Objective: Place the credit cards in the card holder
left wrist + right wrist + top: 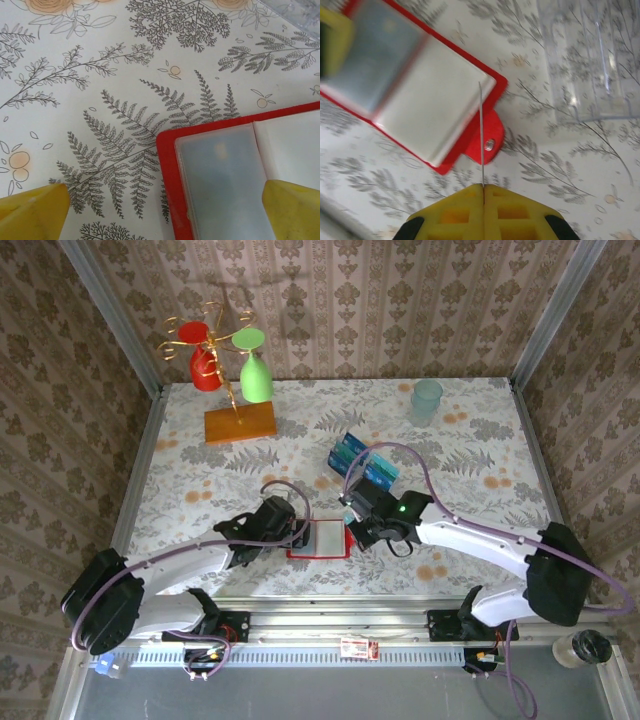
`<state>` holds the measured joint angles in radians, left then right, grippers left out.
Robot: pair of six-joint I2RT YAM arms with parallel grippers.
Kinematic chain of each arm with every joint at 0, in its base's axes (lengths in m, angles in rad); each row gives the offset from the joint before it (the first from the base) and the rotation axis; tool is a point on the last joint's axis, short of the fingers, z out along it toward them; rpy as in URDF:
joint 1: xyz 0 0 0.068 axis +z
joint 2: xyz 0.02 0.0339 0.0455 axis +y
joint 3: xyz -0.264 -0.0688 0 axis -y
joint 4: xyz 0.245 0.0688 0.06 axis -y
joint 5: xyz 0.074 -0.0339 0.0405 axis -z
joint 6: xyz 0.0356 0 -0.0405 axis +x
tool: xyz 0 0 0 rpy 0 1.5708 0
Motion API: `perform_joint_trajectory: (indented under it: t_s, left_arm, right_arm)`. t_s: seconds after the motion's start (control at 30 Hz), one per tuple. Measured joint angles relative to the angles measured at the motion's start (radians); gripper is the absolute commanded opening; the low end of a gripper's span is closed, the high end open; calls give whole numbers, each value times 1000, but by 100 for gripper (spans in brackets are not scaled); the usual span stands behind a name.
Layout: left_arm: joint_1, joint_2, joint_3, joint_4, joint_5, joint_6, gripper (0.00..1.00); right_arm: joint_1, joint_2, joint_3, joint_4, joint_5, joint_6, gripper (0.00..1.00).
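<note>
One card (481, 135) is clamped edge-on in the right pincer (483, 192), jaws squeezed flat together on it. Only a thin line of it can be seen from the wrist view, so its colour can't really be told. It's held upright over the right half of the card holder (420, 100), close to the little red snap tab.

The holder is laid open and flat on the tabletop (470, 460), toward the near edge, between the two arms. The left pincer (162, 215) is spread wide and nothing is gripped by it. It's parked low over the holder's left half, with one yellow finger outside the red rim and the other over the clear pocket. The rest of the credit cards (350, 452) are stood in the clear acrylic rack (590, 60), just far and right of the holder.

What could go wrong from here:
- **Missed slot:** the pocket slot has to be hit by a very thin edge, and its opening isn't easily made out. The card could be skated across the glossy plastic instead of being slid under it.
- **Holder moving:** the holder doesn't seem to be pinned by anything, so it could be shoved sideways or flipped shut if the card is pushed in at an angle.
- **Card slipping:** a card gripped this close to one end could be pivoted in the jaws.
- **Blocked pocket:** the pocket could be blocked if the left pincer is lowered carelessly.
</note>
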<state>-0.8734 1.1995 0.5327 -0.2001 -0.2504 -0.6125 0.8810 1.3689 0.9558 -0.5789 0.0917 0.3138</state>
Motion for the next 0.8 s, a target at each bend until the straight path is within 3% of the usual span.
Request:
perform_joint_trajectory:
  t_s: [0.33, 0.8]
  left_arm:
    - [-17, 40, -8, -9, -39, -1, 100]
    - [-30, 56, -50, -35, -91, -25, 100]
  right_arm:
    - [-1, -10, -221, 451, -166, 297, 0]
    - [-1, 91, -380, 916, -176, 563, 0]
